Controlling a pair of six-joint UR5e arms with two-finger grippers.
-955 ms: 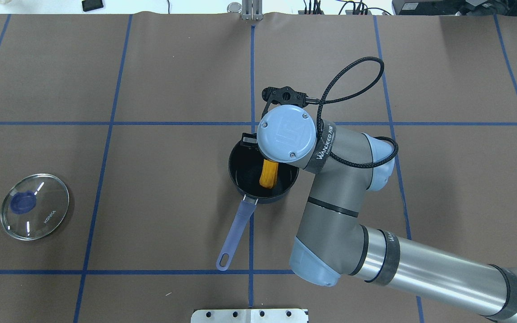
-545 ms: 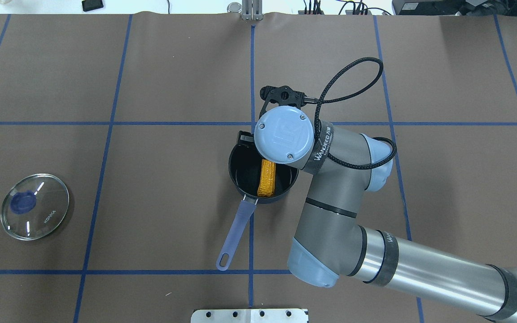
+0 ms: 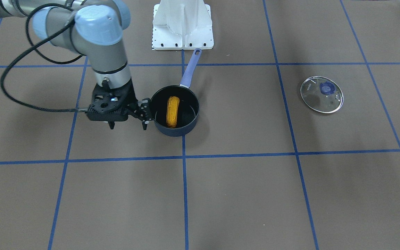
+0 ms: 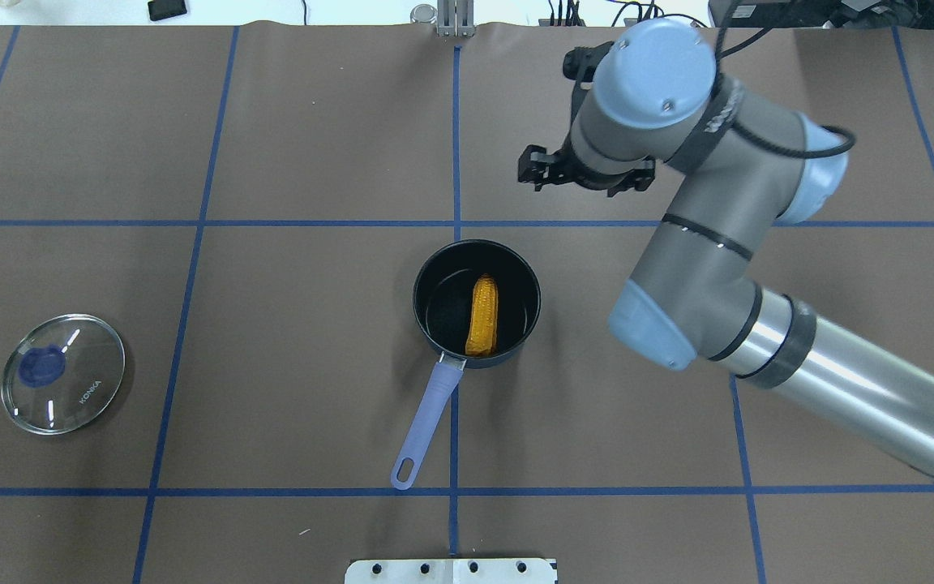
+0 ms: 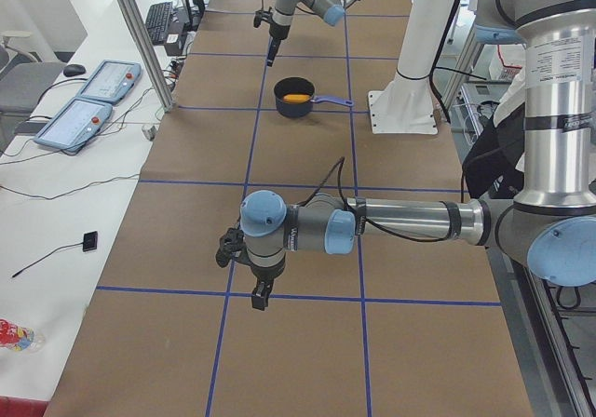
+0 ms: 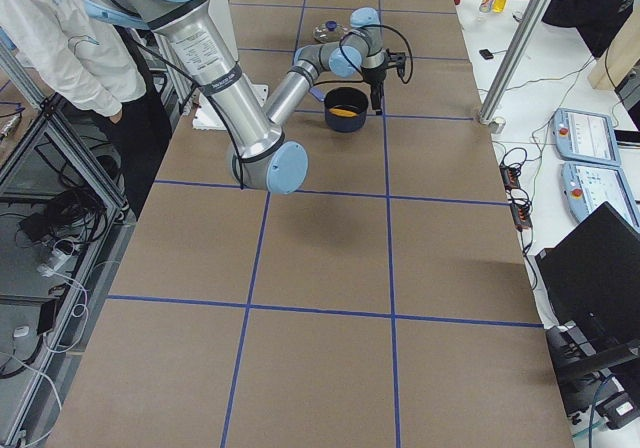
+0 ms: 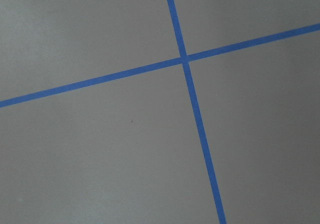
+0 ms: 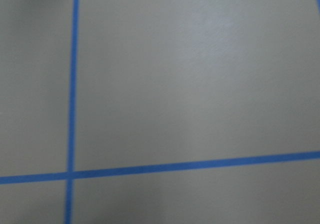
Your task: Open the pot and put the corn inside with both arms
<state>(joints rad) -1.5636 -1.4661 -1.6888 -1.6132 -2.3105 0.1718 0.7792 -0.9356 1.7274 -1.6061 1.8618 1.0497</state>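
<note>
1. Corn (image 4: 483, 318) lies flat inside the saucepan (image 4: 443, 312), which stands open near the middle of the surface (image 4: 313, 146). The glass lid (image 4: 63, 374) rests well apart, at the saucepan's 9 o'clock in the overhead view.
2. The corn's long axis runs almost 12 to 6 in that view, with the narrow end toward 12. The saucepan's handle (image 4: 426, 422) points to about 7.
3. My right tool (image 3: 127, 123) is released and empty, its fingers spread with nothing between them. It hangs off to one side of the saucepan, not over its mouth. Seen from overhead, the saucepan lies at about 7 o'clock from it.
4. My left tool (image 5: 256, 291) shows only in the side view, high over bare surface and well apart from the saucepan. I cannot tell whether it is spread or clenched.
5. My right arm (image 4: 710, 243) is by far the nearer one. I judge both steps done, lid off and corn in. What is left is a clean retreat that keeps the spread fingers clear of the rim and handle.
</note>
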